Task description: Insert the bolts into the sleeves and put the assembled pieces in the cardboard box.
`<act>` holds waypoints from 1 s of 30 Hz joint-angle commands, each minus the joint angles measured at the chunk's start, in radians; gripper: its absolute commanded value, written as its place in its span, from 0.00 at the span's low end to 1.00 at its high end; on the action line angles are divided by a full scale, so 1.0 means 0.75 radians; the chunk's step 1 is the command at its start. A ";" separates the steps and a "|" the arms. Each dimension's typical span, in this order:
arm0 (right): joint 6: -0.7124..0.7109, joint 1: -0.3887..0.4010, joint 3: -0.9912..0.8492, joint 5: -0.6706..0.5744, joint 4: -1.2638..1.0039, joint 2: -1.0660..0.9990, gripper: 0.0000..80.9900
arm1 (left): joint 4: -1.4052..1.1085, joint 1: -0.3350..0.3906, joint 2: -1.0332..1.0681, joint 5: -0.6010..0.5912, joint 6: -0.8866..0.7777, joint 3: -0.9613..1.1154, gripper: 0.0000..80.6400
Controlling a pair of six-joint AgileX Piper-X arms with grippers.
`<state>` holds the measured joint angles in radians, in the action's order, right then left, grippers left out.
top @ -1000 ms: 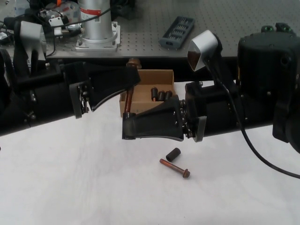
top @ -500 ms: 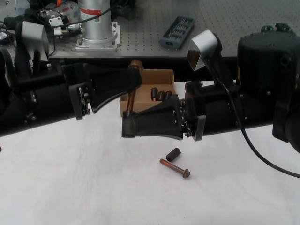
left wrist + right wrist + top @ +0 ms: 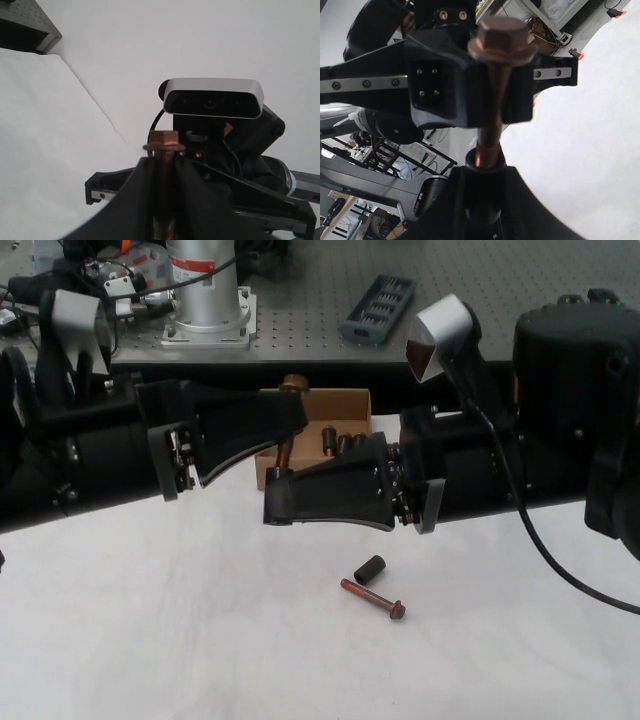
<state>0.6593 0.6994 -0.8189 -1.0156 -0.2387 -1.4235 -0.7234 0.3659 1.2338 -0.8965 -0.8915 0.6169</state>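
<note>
**A:** Which step is being worked on?

**B:** Insertion is judged to be in hand. A copper-coloured bolt (image 3: pixel 493 100) is being gripped just under its hex head by the closed fingers of the left gripper (image 3: pixel 296 412). It is being held upright in the air, near the front corner of the cardboard box (image 3: pixel 345 400). Its lower end is meeting a dark sleeve (image 3: pixel 484 159), which is being clamped by the closed right gripper (image 3: pixel 272 490) directly beneath.

**A:** What is being asked of the next move?

**B:** Probably bolt and sleeve are to be kept on one axis while the shank is pressed down until the head is seated. One grip would then have to be let go, so that the assembled piece can be carried into the box. Several dark pieces (image 3: pixel 345 443) are already lying there.

**A:** Is anything else being left for later?

**B:** A loose sleeve (image 3: pixel 371 568) and a loose bolt (image 3: pixel 370 597) are lying just beside each other on the white cloth (image 3: pixel 200 620), in front of the grippers.

**A:** What is being hidden?

**B:** Most of the held sleeve is being covered by the right fingers, so how far the tip has entered cannot be told. The box's front wall is being masked by both grippers, and its contents cannot be counted. The bolt's lower shank is being cut off in the left wrist view.
</note>
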 commanded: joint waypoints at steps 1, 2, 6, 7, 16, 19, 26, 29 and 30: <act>-0.011 -0.032 -0.016 0.015 -0.021 0.003 0.04 | -0.023 0.002 -0.018 -0.034 0.021 0.007 0.01; -0.011 -0.036 -0.016 0.015 -0.021 0.003 0.04 | -0.023 0.002 -0.018 -0.034 0.028 0.007 0.01; -0.011 -0.044 -0.016 0.012 -0.021 0.003 0.04 | -0.006 -0.007 -0.018 -0.044 0.042 0.007 0.01; -0.011 -0.044 -0.016 0.007 -0.021 0.003 0.04 | -0.002 -0.006 -0.018 -0.046 0.042 0.007 0.01; -0.011 -0.044 -0.016 -0.087 -0.021 0.003 0.04 | 0.107 -0.006 -0.018 -0.189 0.132 0.007 0.01; -0.011 -0.044 -0.016 -0.129 -0.021 0.003 0.04 | 0.137 -0.012 -0.018 -0.235 0.158 0.007 0.01; -0.044 -0.049 -0.016 -0.135 -0.021 0.003 0.04 | 0.136 -0.108 -0.018 -0.299 0.109 0.007 0.01; -0.048 -0.049 -0.016 -0.135 -0.021 0.003 0.04 | 0.136 -0.122 -0.018 -0.300 0.107 0.007 0.01; -0.048 -0.049 -0.016 -0.135 -0.021 0.003 0.04 | 0.136 -0.122 -0.018 -0.300 0.107 0.007 0.01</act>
<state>0.6389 0.6823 -0.8193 -1.0978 -0.2369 -1.4310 -0.6239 0.2996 1.2291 -1.1133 -0.8095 0.6192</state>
